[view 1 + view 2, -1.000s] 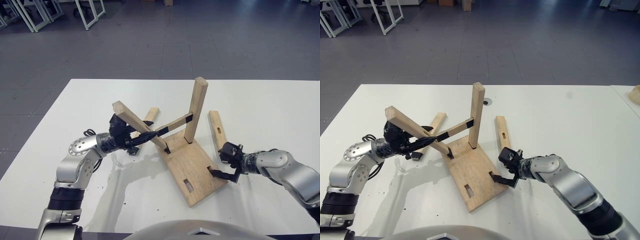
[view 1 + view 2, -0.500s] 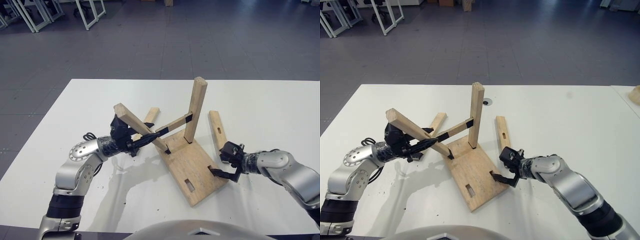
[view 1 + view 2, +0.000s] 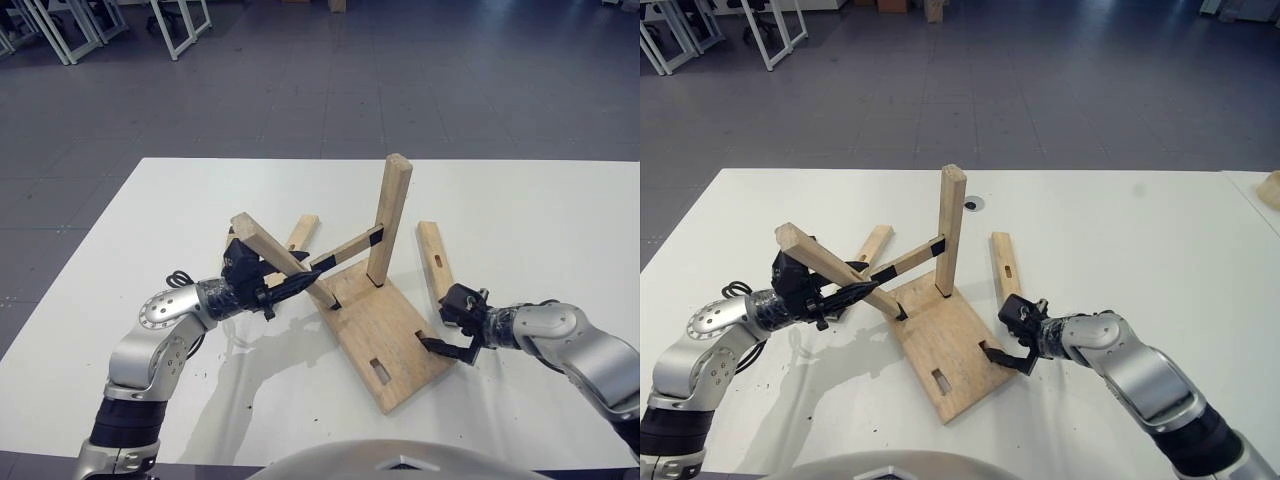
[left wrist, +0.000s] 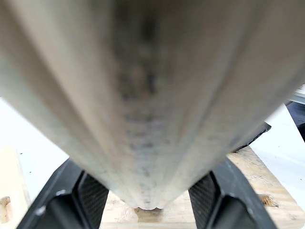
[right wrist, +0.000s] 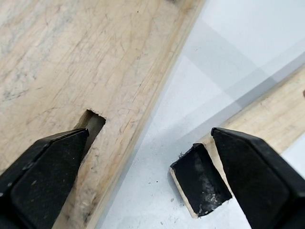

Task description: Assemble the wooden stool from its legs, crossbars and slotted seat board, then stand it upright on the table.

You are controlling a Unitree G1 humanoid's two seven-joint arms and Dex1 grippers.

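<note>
Left fingers tight — right fingers apart

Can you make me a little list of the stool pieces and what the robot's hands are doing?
seat board: flat on white table
upright leg: standing in the board
tilted leg: leaning, gripped by left gripper
crossbar: joined to the upright leg only
loose legs: lying on table
right gripper: open, at the board's edge
</note>
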